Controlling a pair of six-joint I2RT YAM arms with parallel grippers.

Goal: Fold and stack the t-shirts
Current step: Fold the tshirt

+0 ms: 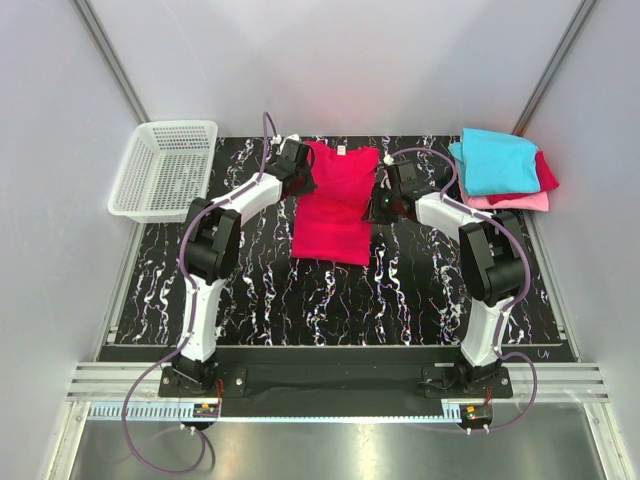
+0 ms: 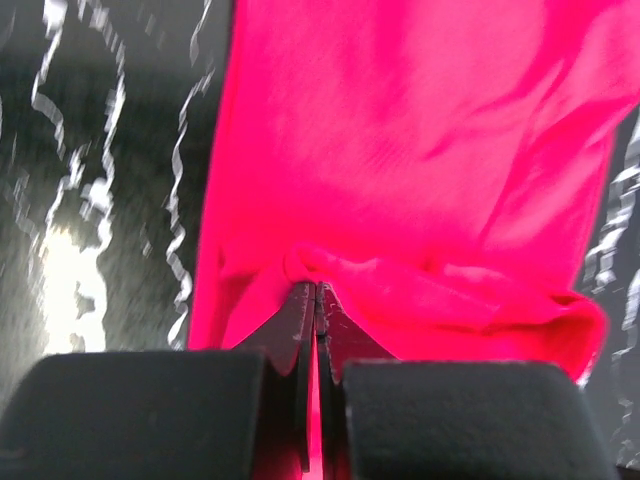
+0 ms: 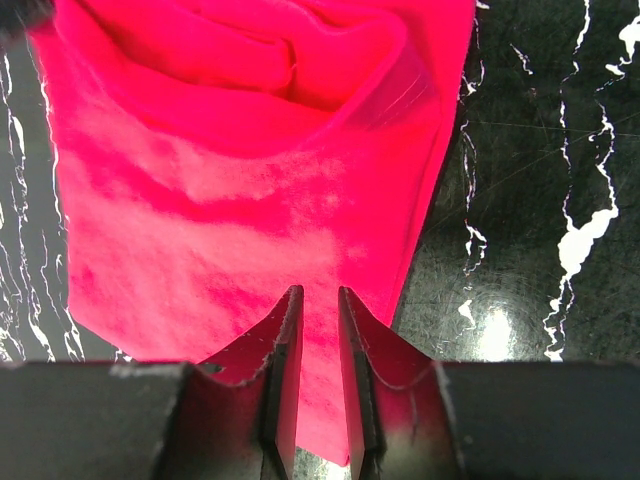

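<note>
The crimson-red t-shirt [image 1: 333,205] lies partly folded in the middle of the black marbled table [image 1: 300,300], its white neck label at the far end. My left gripper [image 1: 300,166] is at the shirt's far left edge, shut empty above a bunched fold of the red cloth [image 2: 400,290]. My right gripper [image 1: 383,197] is at the shirt's right edge. Its jaws stand a narrow gap apart over flat red cloth [image 3: 250,220], near the cloth's edge. A stack of cyan [image 1: 498,160], dark red [image 1: 545,175] and pink [image 1: 515,202] shirts lies at the far right.
A white plastic mesh basket [image 1: 165,170] stands at the table's far left corner. Bare black marbled table shows in front of the red shirt and on both sides of it. Grey walls close in the sides and back.
</note>
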